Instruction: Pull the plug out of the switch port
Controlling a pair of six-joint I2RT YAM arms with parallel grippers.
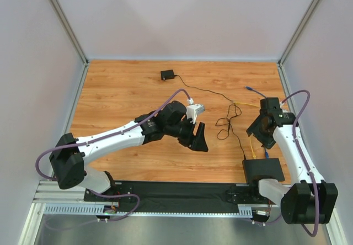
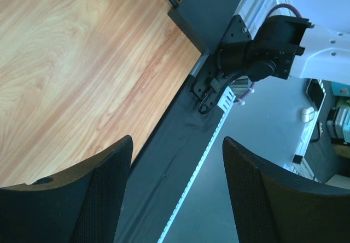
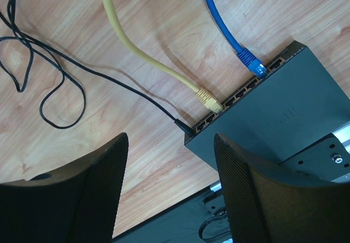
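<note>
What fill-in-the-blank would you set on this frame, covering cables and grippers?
1. The network plug nearest the thin black cord on the switch is ____.
2. The other network plug is ____.
3. The right gripper, holding nothing, has its jaws ____.
4. The left gripper holds ____.
Missing words: yellow; blue; open; nothing.

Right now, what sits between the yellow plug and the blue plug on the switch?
Only empty ports on the switch, nothing plugged in between the yellow plug and the blue plug. The right wrist view shows it.
</note>
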